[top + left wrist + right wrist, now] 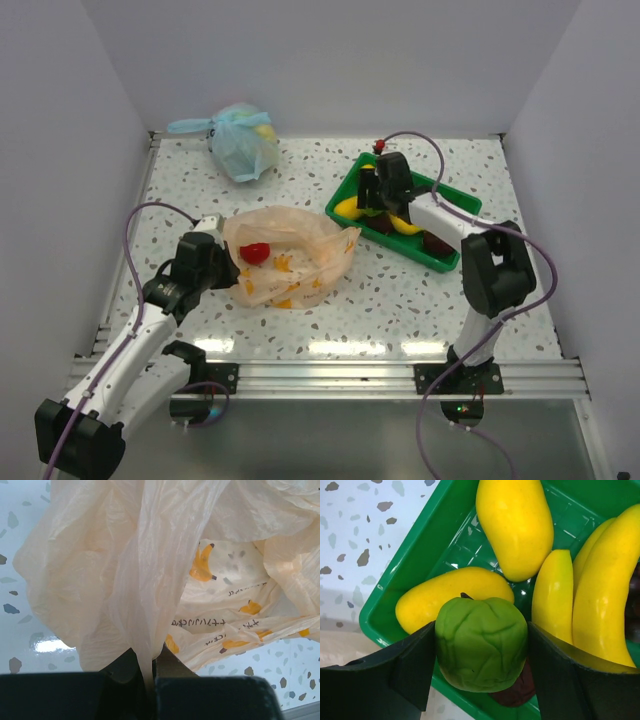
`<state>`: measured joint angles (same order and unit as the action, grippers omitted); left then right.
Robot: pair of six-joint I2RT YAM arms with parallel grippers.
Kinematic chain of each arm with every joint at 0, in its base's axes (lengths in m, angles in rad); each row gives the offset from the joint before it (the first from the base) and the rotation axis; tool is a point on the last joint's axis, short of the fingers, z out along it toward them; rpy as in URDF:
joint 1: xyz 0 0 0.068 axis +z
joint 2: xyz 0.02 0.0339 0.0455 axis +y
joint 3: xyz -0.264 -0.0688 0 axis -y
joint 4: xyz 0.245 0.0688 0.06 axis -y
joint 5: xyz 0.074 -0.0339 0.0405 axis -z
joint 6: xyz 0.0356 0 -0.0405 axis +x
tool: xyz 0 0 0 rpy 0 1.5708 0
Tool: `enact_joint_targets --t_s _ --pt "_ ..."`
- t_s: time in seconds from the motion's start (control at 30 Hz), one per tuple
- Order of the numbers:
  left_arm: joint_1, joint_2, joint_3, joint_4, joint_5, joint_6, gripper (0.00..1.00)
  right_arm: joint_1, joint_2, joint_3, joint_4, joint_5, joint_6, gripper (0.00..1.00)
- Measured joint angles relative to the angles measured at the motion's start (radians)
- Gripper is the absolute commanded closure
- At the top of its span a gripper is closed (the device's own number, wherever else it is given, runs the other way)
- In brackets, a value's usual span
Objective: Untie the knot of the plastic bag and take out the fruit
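1 pale-orange plastic bag (pixel 295 262) lies crumpled on the speckled counter (pixel 400 300), just left of the green tray (pixel 452 262). 1 red apple (pixel 256 252) shows at the bag's end farthest from the tray. 1 light blue bag (pixel 240 140) sits well left of the tray, by the back wall. The tray holds 2 yellow mangoes (pixel 515 525) and 1 banana bunch (pixel 600 590).

The left tool (pixel 150 675), reaching in low on the side away from the tray, is pinched together on a twisted strip of the orange bag. The right tool (pixel 481 635), bent down over the tray's left end, is opening around 1 green lime (pixel 480 652), with 1 dark brown piece (pixel 515 692) under it.
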<state>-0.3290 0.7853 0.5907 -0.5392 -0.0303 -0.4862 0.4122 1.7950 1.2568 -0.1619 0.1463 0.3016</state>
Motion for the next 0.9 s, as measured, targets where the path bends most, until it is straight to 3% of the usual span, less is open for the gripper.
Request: enact_joint_targets --t_s 0.1,0.2,0.4,0.57,0.9 --pt "-0.001 0.000 0.000 0.000 0.000 0.000 0.97 -0.003 0.016 0.024 -0.008 0.029 0.001 0.10" --pt "-0.001 0.000 0.000 0.000 0.000 0.000 0.97 -0.005 0.016 0.024 -0.018 0.055 0.001 0.01" --pt "-0.001 0.000 0.000 0.000 0.000 0.000 0.97 -0.005 -0.014 0.024 -0.050 0.071 0.000 0.01" --pt "-0.002 0.001 0.000 0.000 0.000 0.000 0.98 0.019 -0.137 0.024 -0.066 0.015 0.002 0.01" --pt "-0.005 0.008 0.000 0.000 0.000 0.000 0.98 0.325 -0.322 -0.052 0.011 -0.161 0.101 0.02"
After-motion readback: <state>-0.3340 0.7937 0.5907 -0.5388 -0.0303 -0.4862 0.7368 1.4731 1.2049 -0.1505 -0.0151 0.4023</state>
